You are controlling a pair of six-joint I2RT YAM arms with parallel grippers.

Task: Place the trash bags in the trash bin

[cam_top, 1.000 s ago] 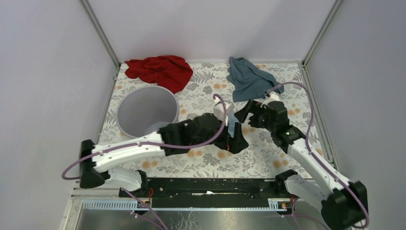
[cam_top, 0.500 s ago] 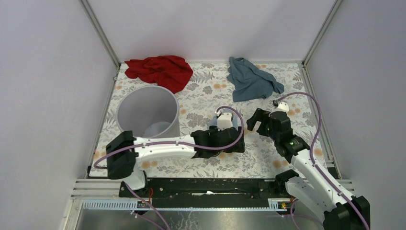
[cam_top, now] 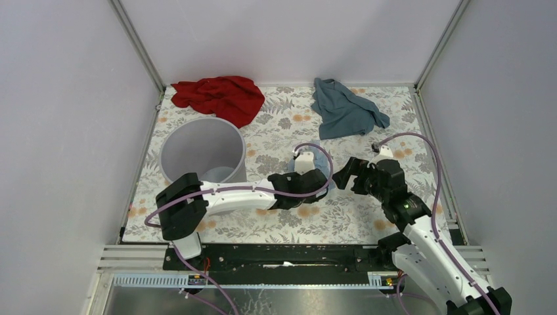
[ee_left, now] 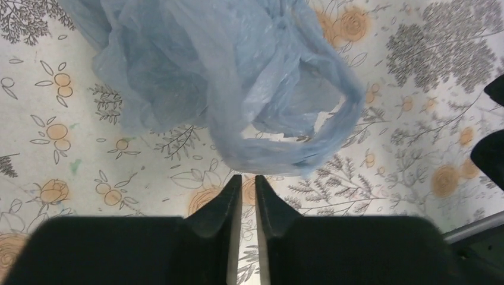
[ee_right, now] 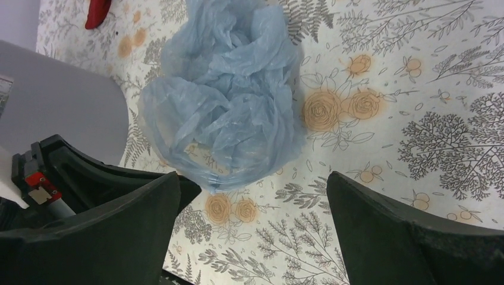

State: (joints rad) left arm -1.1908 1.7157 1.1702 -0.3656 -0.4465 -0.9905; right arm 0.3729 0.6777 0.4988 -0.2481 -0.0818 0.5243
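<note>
- The trash bag (ee_left: 226, 77) is not in the trash bin (cam_top: 190, 147) yet. It lies crumpled on the table (cam_top: 276, 125), to the right of the bin and between the two arms.
- The left end effector (ee_left: 248, 181) is closed to a narrow slit with bare table showing through it. Its tips sit right at the edge of the bag's handle loop, and I cannot tell whether they pinch any film (it looks more like touching than holding).
- The right end effector (ee_right: 252, 178) is spread wide and holds nothing. It hangs to the right of the bag, with the heap not between its fingers.
- The bin stands upright and its mouth is unobstructed. The right wrist view shows its grey wall close beside the bag.
- A red cloth (cam_top: 220, 97) and a teal cloth (cam_top: 341, 108) lie at the far edge, well apart from the action.
- By my reading, nothing of the task is done. Still to do are a secure grasp, a lift, a carry over the rim and a release.
</note>
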